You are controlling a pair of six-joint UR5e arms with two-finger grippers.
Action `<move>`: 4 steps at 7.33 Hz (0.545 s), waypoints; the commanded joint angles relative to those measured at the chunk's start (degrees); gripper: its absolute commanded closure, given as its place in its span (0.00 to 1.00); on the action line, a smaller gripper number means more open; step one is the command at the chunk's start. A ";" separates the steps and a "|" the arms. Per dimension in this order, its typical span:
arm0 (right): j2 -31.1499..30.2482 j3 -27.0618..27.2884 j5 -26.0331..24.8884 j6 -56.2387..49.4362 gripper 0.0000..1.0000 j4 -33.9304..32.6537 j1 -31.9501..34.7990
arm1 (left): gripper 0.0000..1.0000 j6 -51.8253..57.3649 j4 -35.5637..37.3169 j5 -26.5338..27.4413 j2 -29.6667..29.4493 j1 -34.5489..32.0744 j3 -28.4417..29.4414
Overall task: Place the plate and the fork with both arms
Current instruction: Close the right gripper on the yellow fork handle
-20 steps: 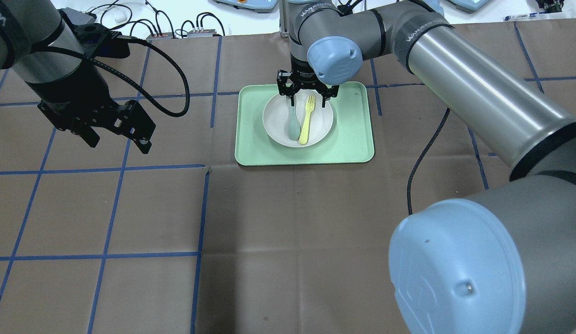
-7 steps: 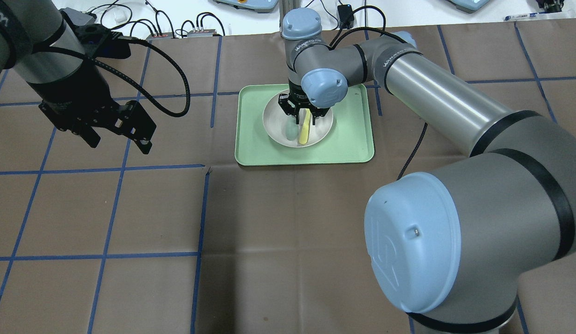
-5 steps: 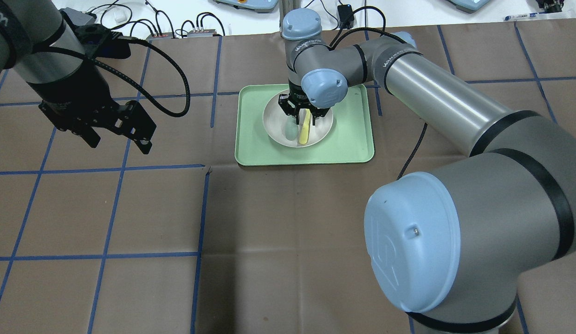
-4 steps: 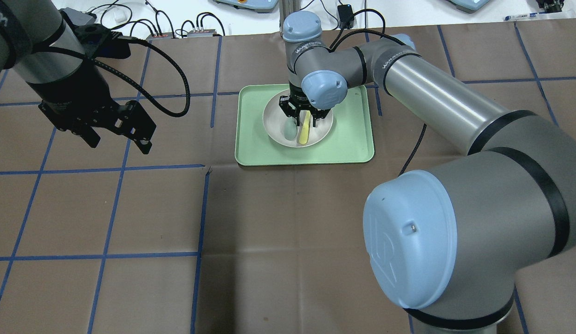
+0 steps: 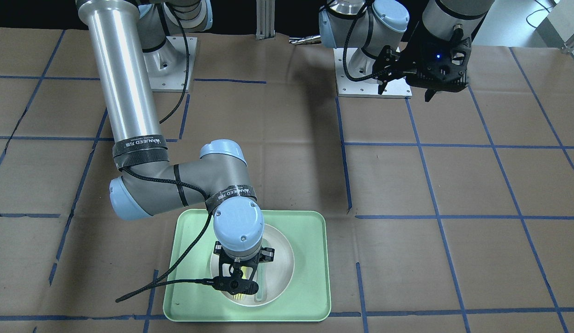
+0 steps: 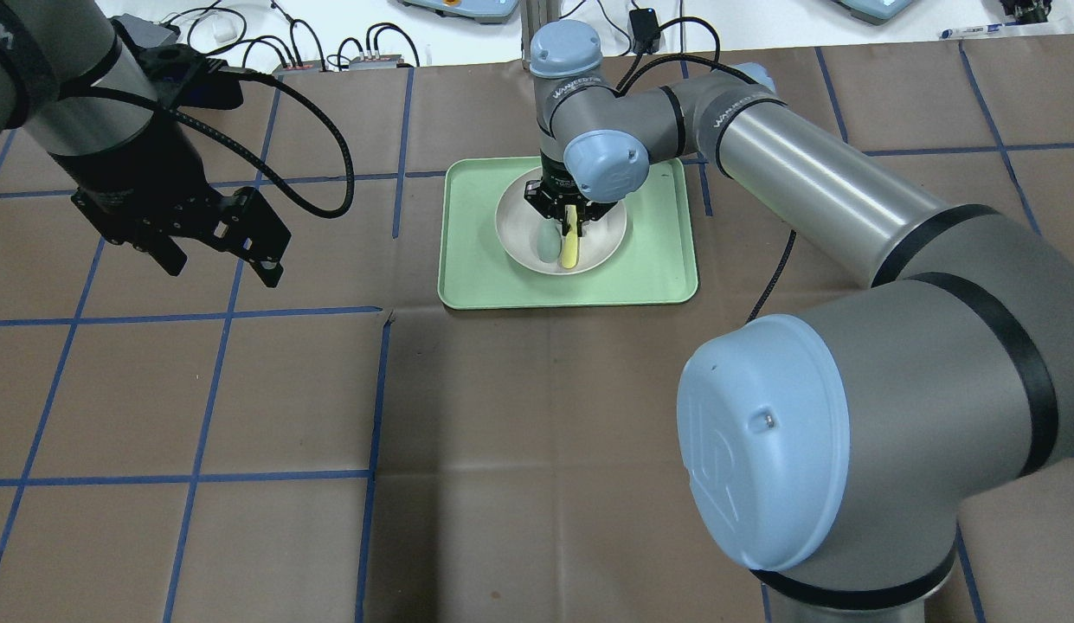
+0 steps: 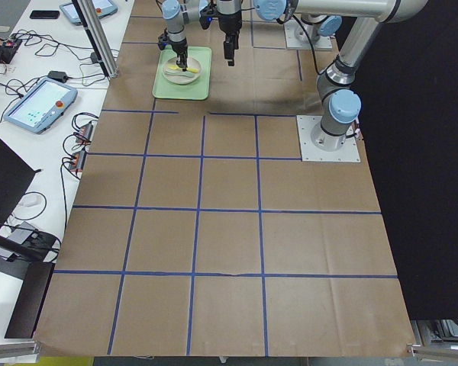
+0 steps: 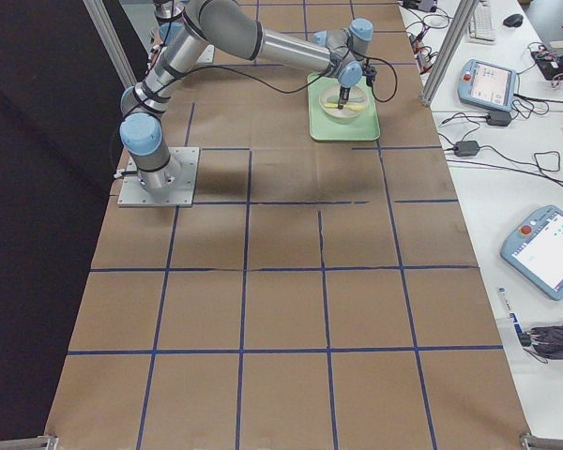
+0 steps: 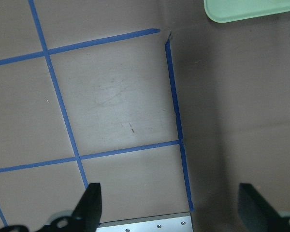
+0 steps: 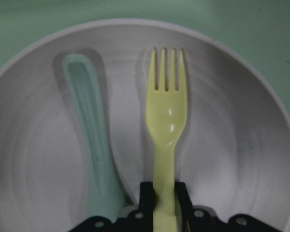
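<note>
The right gripper [image 10: 164, 194] was clamped on the handle end of the fork [image 10: 167, 113], probably light, stiff and slippery, lying beside a spoon [image 10: 88, 113] in the plate [image 10: 244, 145] on the tray [image 10: 34, 19] near the bench [image 6: 537, 415] edge opposite the robot, while the left gripper [image 9: 170, 204] hung open, well apart.

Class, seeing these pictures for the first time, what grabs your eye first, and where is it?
The right gripper stands out, shut on the handle of the yellow fork, next to a grey-green spoon in the off-white plate on the green tray at the far middle of the table. The left gripper hangs open and empty above the table, off to the tray's left in the overhead view.
</note>
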 commanded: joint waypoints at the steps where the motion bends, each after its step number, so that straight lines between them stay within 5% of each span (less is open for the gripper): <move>1: 0.03 -0.47 0.07 -0.01 0.96 0.07 -0.03 | 0.01 -0.01 0.00 -0.01 0.06 -0.06 0.00; 4: -1.19 -1.00 0.42 0.08 0.97 0.59 -0.03 | 0.01 -0.01 0.00 -0.01 0.06 -0.06 0.00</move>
